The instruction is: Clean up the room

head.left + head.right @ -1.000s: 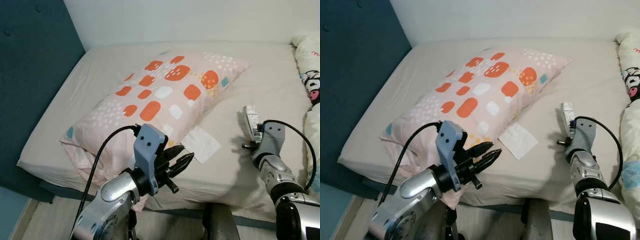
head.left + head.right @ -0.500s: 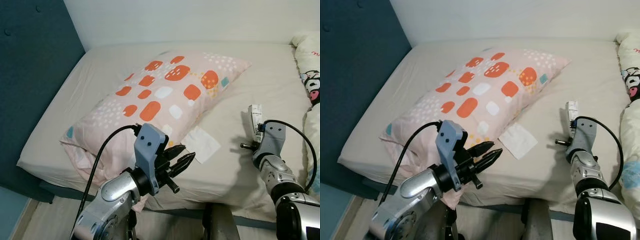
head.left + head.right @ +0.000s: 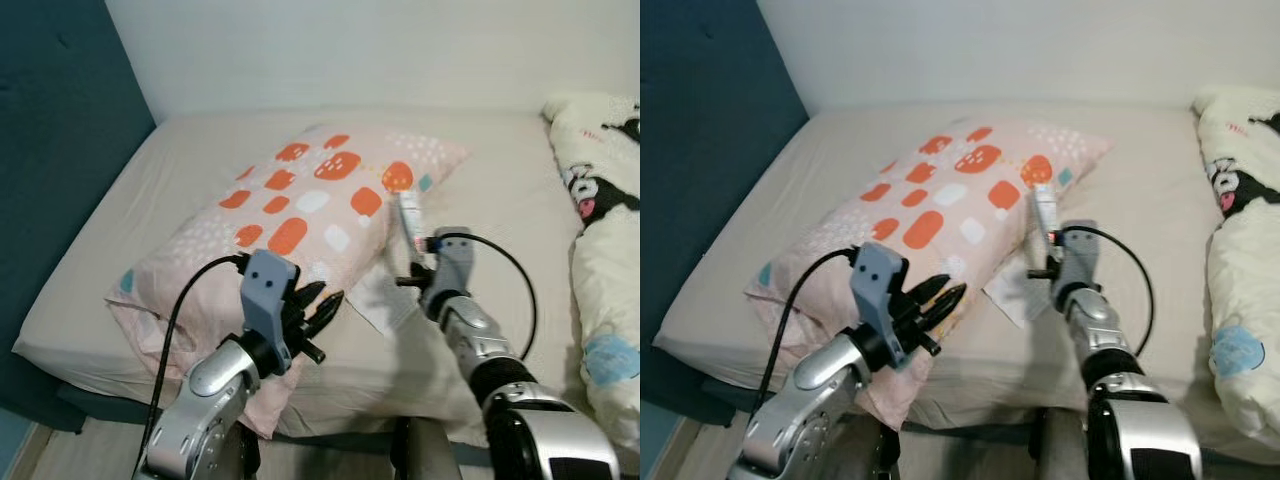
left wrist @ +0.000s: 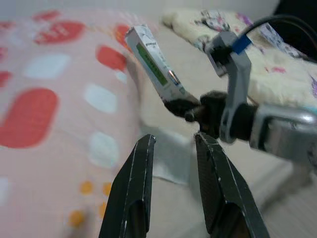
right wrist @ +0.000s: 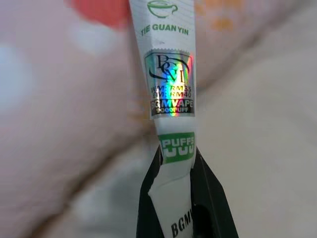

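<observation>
My right gripper (image 3: 423,272) is shut on a slim white box (image 3: 407,213) with a green label and a hologram sticker (image 5: 168,89). It holds the box upright above the bed, over a white tissue (image 3: 372,291) that lies beside the orange-spotted pillow (image 3: 290,215). The left wrist view looks across at the box (image 4: 153,63) and that arm. My left gripper (image 3: 322,306) hovers open with nothing between its fingers (image 4: 140,178), by the pillow's near corner at the bed's front edge.
The beige mattress (image 3: 500,180) runs back to a white wall. A dark blue padded headboard (image 3: 50,150) stands on the left. A cream duvet with cartoon prints (image 3: 600,210) lies along the right side. The floor shows below the bed's front edge.
My right gripper has carried the box left, from right of the tissue to above it, close to the pillow. The camera has shifted too. The left gripper holds its place, still open.
</observation>
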Robot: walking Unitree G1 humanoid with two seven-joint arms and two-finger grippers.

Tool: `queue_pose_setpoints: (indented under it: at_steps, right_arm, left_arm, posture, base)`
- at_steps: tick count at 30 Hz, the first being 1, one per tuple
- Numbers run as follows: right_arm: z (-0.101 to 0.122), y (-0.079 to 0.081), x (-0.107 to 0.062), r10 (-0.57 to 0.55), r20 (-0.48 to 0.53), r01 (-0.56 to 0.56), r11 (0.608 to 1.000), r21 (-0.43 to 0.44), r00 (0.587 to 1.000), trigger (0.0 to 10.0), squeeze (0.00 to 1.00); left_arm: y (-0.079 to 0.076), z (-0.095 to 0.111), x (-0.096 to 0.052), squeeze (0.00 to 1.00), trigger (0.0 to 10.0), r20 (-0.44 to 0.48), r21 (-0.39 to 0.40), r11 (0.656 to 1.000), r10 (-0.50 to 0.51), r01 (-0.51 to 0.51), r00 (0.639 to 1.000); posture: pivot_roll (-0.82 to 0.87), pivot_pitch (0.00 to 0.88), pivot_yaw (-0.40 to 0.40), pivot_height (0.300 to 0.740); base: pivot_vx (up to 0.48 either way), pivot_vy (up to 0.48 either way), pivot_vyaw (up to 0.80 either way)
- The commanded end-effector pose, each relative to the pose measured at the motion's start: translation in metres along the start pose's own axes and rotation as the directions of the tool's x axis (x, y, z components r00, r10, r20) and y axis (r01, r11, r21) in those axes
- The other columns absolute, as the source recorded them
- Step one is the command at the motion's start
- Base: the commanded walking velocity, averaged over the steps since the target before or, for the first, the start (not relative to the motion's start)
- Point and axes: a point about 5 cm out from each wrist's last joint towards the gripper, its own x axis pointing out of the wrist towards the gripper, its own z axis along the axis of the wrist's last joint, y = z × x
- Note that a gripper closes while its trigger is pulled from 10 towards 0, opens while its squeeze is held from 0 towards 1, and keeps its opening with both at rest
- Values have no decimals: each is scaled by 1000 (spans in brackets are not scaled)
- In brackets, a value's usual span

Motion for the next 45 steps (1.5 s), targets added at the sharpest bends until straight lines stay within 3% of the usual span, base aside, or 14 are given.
queue_pose_setpoints:
  at_steps: [1, 4, 5, 6, 7, 8, 13, 16, 21, 26, 45]
  right_arm:
    - [-15, 16, -6, 43, 7, -43, 999, -12, 999, 0, 0]
    - [-18, 27, -11, 65, 43, -64, 998, -24, 997, 0, 0]
    - [-19, 31, -15, 73, 70, -71, 997, -30, 995, 1608, 0]
    - [-19, 31, -15, 73, 70, -71, 997, -30, 995, 1608, 0]
    - [-20, 34, -19, 73, 91, -70, 997, -32, 993, 4941, 0]
    - [-22, 37, -24, 55, 111, -52, 998, -26, 992, 10000, 0]
    - [-29, 44, -38, 18, 148, -7, 997, -75, 989, 10000, 0]
    - [-29, 44, -38, 18, 148, -7, 997, -75, 989, 10000, 0]
    - [-30, 47, -52, 2, 190, 20, 993, -117, 982, 10000, 0]
    - [-31, 48, -55, 8, 187, 14, 994, -112, 982, 10000, 0]
    - [-35, 51, -65, 5, 143, 11, 994, -112, 990, 10000, 0]
  left_arm:
    - [6, -9, -8, 0, 10000, -30, 7, 999, 50, -49, 998]
    - [11, -16, -13, 0, 10000, -54, 7, 994, 109, -108, 993]
    - [17, -23, -16, 0, 10000, -87, 14, 986, 169, -169, 982]
    - [17, -23, -16, 0, 10000, -87, 14, 986, 169, -169, 982]
    - [22, -29, -18, 0, 10000, -113, 20, 976, 219, -219, 969]
    - [31, -37, -23, 0, 10000, -151, 37, 956, 293, -291, 944]
    - [44, -50, -32, 0, 10000, -168, 82, 911, 413, -405, 895]
    - [44, -50, -32, 0, 10000, -168, 82, 911, 413, -405, 895]
    - [48, -49, -35, 0, 10000, -114, 96, 878, 477, -468, 872]
    - [46, -47, -33, 0, 10000, -97, 87, 880, 474, -466, 875]
    - [41, -47, -22, 0, 10000, -53, 84, 879, 474, -469, 879]
  posture:
    - [53, 81, -11, 574]
    - [43, 73, -13, 574]
    - [33, 69, -14, 574]
    - [33, 69, -14, 574]
    - [30, 67, -14, 574]
    - [18, 62, -12, 574]
    - [3, 59, -10, 574]
    - [3, 59, -10, 574]
    - [-11, 50, -17, 574]
    - [-12, 49, -19, 574]
    - [-14, 49, -25, 659]
  base:
    - [0, 0, 0]
    - [0, 0, 0]
    - [0, 0, 0]
    - [0, 0, 0]
    - [0, 0, 0]
    - [0, 0, 0]
    - [0, 0, 0]
    - [0, 0, 0]
    - [0, 0, 0]
    - [0, 0, 0]
    - [0, 0, 0]
